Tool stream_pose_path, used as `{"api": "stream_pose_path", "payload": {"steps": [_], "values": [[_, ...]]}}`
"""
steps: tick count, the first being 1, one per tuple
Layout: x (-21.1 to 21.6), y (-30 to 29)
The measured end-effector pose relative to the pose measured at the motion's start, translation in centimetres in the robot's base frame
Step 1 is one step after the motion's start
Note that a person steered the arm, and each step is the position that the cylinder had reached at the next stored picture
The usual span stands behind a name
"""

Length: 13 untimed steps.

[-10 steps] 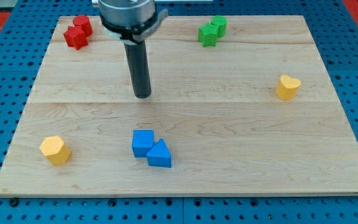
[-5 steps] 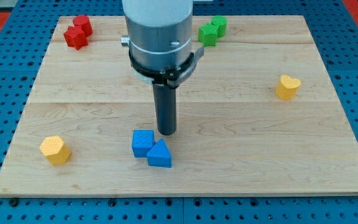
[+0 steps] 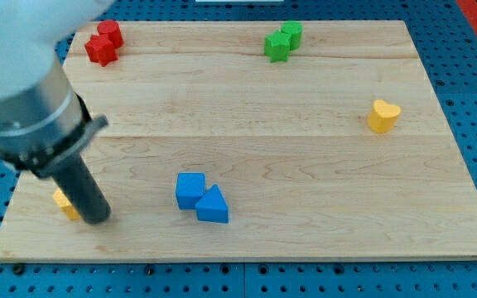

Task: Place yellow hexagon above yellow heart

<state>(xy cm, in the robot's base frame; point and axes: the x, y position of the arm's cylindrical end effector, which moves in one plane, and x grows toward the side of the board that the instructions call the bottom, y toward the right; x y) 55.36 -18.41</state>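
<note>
The yellow hexagon lies near the board's bottom left corner, mostly hidden behind my rod. My tip rests on the board right beside the hexagon, at its right and lower side. The yellow heart sits far off at the view's right, about mid-height of the board.
A blue cube and a blue triangle touch each other at bottom centre. Two red blocks sit at top left and two green blocks at top centre-right. The wooden board ends close below my tip.
My rod has swept from the board's centre down and to the left, ending at the yellow hexagon. The blocks have not visibly moved.
</note>
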Motion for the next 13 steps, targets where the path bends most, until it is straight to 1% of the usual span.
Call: {"api": "stream_pose_path", "payload": {"steps": [1, 2, 3, 4, 5, 6, 7, 8, 9, 10, 11, 12, 13], "values": [[-1.8, 0.9], [2.1, -2.5], [-0.5, -7.5], [-7.7, -2.2], [-9.1, 4.0], [-7.0, -4.1], [-3.0, -2.8], [-3.9, 6.1], [-7.6, 15.9], [-11.3, 18.8], [-7.2, 15.8], [-8.3, 11.0], [-12.5, 15.6]]}}
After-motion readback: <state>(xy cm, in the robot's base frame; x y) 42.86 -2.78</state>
